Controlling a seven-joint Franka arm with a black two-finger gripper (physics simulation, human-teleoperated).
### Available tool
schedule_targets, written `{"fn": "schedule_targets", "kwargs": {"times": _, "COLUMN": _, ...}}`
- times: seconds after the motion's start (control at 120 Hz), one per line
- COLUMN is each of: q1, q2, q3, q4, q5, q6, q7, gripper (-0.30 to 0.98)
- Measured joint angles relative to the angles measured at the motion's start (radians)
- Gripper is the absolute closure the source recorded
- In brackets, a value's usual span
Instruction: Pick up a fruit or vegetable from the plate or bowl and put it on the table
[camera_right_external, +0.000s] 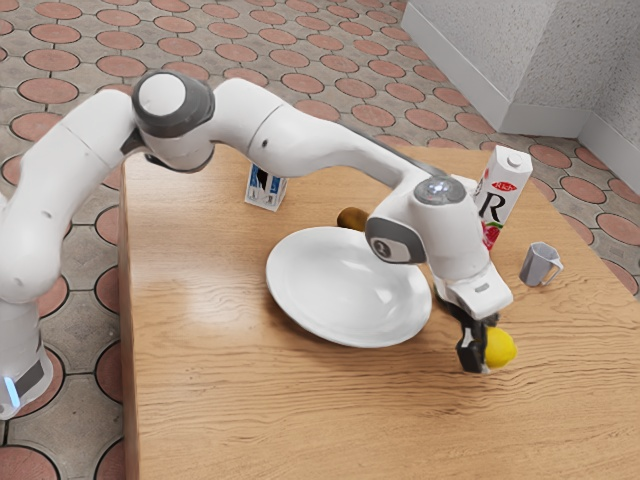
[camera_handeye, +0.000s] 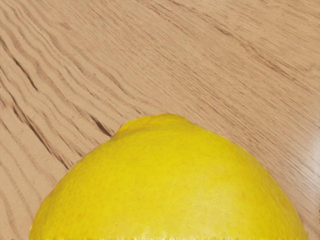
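Note:
The black gripper (camera_right_external: 482, 350) points down over the table (camera_right_external: 390, 410), beyond the plate's edge on the exterior view's right. It is shut on a yellow lemon (camera_right_external: 501, 347), which is partly hidden by the near finger. Whether the lemon touches the tabletop is hard to tell. In the wrist view the lemon (camera_handeye: 170, 185) looms large at the lower edge, with wood grain of the table (camera_handeye: 150, 60) behind it. The white plate (camera_right_external: 345, 290) has no fruit on its visible surface.
A brown round item (camera_right_external: 351, 217) sits behind the plate, partly hidden. A blue-and-white carton (camera_right_external: 265, 189) stands farther back. Toward the exterior view's right are a tall white carton (camera_right_external: 503, 190), partly behind the arm, and a grey mug (camera_right_external: 538, 264).

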Motion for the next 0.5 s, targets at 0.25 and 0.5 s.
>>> {"fn": "schedule_targets", "kwargs": {"times": 0.25, "q1": -0.020, "q2": -0.003, "q3": 0.051, "q4": 0.031, "q5": 0.017, "q6": 0.190, "q7": 0.042, "gripper": 0.12}}
{"fn": "schedule_targets", "kwargs": {"times": 0.5, "q1": 0.668, "q2": 0.871, "q3": -0.310, "q4": 0.204, "q5": -0.564, "q6": -0.686, "q7": 0.074, "gripper": 0.04}}
